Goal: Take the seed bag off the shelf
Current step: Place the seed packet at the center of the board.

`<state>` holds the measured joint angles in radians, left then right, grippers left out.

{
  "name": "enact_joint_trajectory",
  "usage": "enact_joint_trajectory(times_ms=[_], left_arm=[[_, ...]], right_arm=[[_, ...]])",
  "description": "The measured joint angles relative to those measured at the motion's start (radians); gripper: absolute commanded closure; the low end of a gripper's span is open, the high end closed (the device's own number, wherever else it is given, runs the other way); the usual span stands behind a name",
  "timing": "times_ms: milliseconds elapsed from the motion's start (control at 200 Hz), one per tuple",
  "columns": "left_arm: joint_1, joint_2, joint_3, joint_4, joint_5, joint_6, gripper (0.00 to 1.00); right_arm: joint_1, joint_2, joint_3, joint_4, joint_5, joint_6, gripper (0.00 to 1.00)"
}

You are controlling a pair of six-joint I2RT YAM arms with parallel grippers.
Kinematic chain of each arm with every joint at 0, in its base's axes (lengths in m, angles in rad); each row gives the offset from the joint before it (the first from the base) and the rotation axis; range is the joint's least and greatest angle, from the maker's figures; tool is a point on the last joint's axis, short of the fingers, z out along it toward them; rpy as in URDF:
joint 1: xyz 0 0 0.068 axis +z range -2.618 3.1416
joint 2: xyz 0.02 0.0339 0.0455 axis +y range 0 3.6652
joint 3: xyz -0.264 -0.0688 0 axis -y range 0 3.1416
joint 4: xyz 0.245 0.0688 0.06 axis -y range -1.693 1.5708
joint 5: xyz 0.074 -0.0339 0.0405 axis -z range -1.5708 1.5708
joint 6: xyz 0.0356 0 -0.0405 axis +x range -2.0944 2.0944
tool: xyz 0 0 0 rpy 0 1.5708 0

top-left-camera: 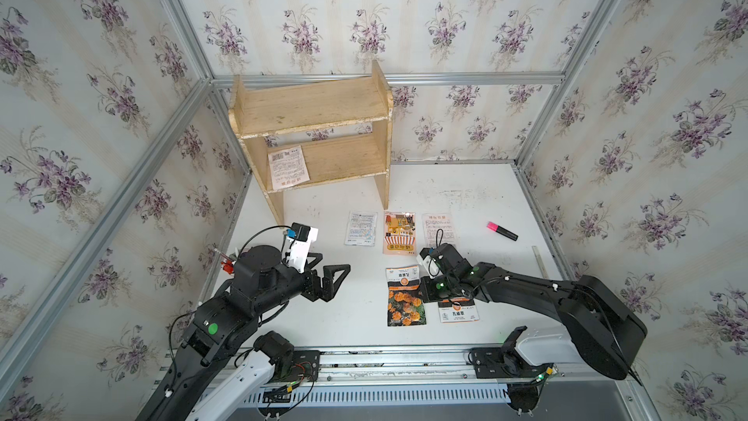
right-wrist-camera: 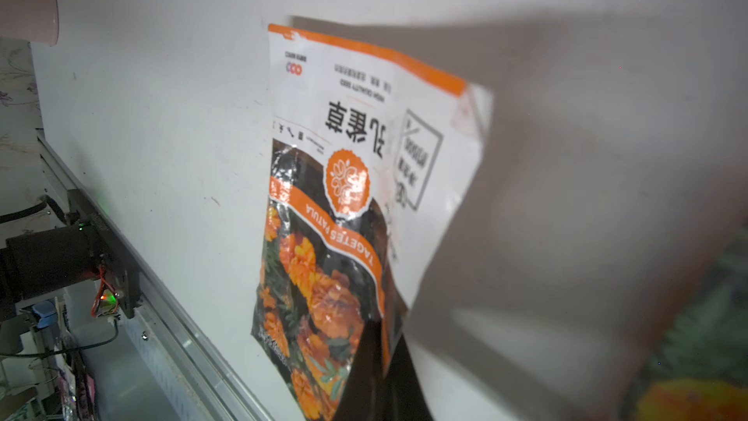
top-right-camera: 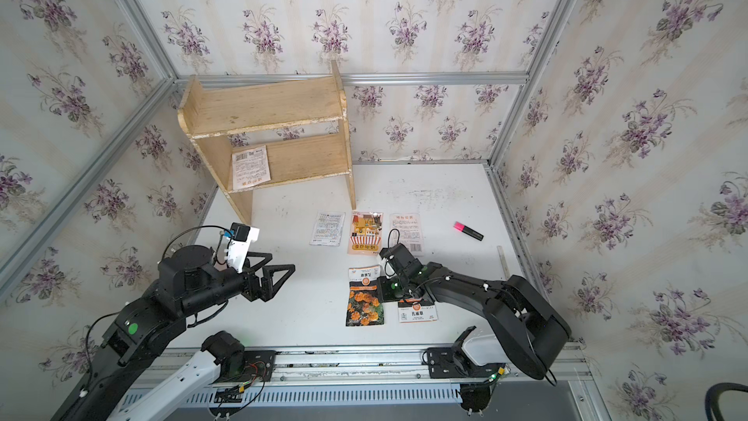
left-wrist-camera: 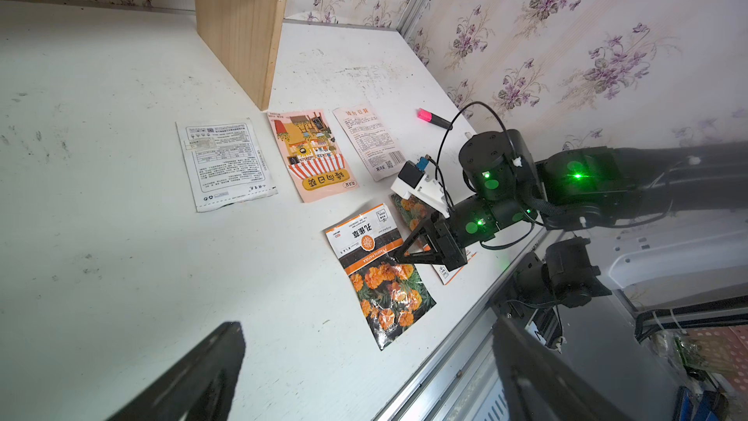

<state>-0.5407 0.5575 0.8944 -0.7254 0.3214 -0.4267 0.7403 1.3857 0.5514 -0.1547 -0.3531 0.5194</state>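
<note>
**Seed bag on the lower shelf, left gripper open in front**

Seed bag (top-left-camera: 288, 167) lies flat on the lower board of the shelf (top-left-camera: 311, 105), at its left end. White printed side is up and its near edge sits just past the board front.

Left gripper (top-left-camera: 335, 261) hovers above the table (top-left-camera: 356, 330) in front of the shelf, jaws spread wide, nothing between them.

Right gripper (left-wrist-camera: 400, 257) is low over the table with its jaws pressed together. Its tips are at the edge of a marigold bag (top-left-camera: 406, 297); can't tell if it pinches it. A second marigold bag (top-left-camera: 459, 311) lies partly under that arm.

Three more bags (top-left-camera: 398, 232) lie in a row farther back on the table, with a pink highlighter (top-left-camera: 502, 231) off to their right.
</note>
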Motion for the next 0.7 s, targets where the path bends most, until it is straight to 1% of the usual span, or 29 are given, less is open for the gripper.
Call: enact_joint_trajectory(times_ms=[40,190,270,375,470,569,699], left_arm=[[0.0,0.0,-0.005,0.0,0.0,0.0,0.0],[0.0,-0.004,-0.017,0.0,0.0,0.0,0.0],[0.0,-0.004,-0.018,0.0,0.0,0.0,0.0],[0.0,-0.004,-0.02,0.0,-0.004,0.0,0.0],[0.0,-0.004,-0.021,0.0,-0.019,0.0,0.0],[0.0,-0.003,-0.021,0.0,-0.044,0.0,0.0],[0.0,0.001,-0.018,-0.001,-0.079,-0.001,0.0]], right_arm=[[0.0,0.008,0.002,0.002,0.002,-0.003,0.93],[0.0,0.024,0.004,0.002,0.021,-0.011,0.86],[0.0,0.021,0.005,0.001,0.031,-0.014,0.73],[0.0,0.006,0.007,-0.008,0.051,-0.021,0.64],[0.0,-0.013,0.014,-0.024,0.072,-0.023,0.61],[0.0,-0.042,0.025,-0.057,0.113,-0.028,0.59],[0.0,-0.119,0.032,-0.1,0.163,-0.045,0.55]])
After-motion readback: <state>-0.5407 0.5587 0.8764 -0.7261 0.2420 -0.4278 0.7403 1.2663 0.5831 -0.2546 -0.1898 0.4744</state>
